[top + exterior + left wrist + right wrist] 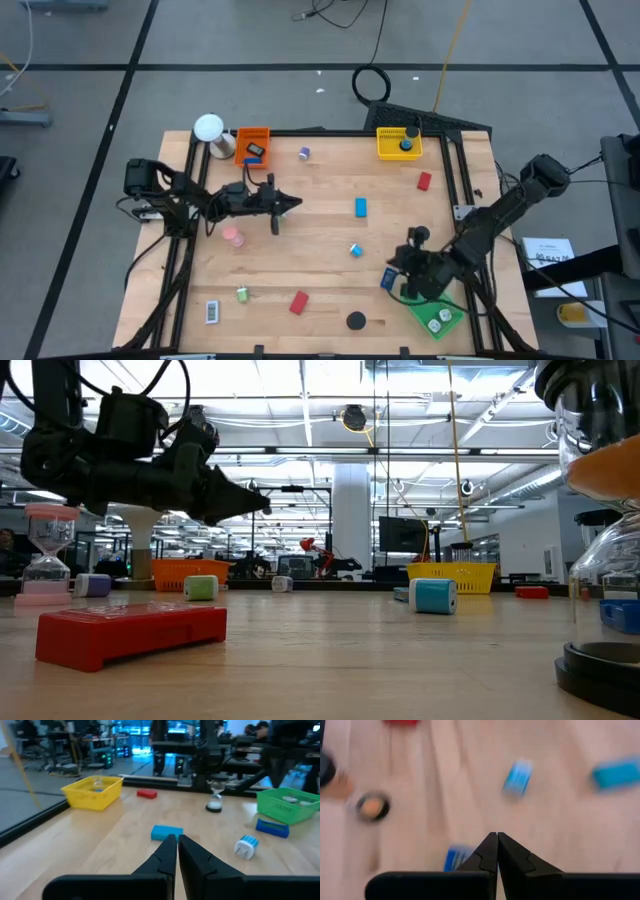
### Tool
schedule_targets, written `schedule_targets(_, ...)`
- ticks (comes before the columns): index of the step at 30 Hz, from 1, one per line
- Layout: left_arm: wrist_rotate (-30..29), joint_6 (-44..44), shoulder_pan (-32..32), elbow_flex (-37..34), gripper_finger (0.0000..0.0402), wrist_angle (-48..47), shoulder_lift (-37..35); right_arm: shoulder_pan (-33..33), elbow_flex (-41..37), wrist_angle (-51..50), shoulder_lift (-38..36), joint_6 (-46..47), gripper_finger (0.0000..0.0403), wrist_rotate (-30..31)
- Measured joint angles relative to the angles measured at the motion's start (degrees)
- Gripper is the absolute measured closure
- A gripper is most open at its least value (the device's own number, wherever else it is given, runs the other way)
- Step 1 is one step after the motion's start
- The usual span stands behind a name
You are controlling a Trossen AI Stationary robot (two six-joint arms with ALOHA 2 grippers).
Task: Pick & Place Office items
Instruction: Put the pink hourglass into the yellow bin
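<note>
Left pincer [297, 204] empty; hourglass in yellow tray [385, 149].

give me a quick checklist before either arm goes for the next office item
1. Left pincer empty: ok, shut with nothing between its fingers, up off the table.
2. Right pincer empty: ok, shut and holding nothing, near the green tray.
3. Nearest target for the left arm: ok, the blue rectangle lies flat just ahead of it, with bare wood around it.
4. Trays free to receive: ok for the orange tray and yellow tray, unobstructed at the table's edges; the right arm is partly over the green tray.
5. Arms apart: ok, they are on opposite sides of the table.
6. Which tray takes which item: cannot tell.
</note>
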Motion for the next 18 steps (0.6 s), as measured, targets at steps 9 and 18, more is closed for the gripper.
schedule_targets(9, 1.6, -0.5, -1.2, 6.3, 0.0380, -11.2, 0.0, -14.8, -6.9, 35.1, 0.0, -31.2, 0.0401, 4.9)
schedule_targets(18, -9.0, 2.5, -4.7, 8.8, 0.0380, -19.2, 0.0, -32.9, -7.1, 47.4, 0.0, -38.9, 0.0401, -9.9)
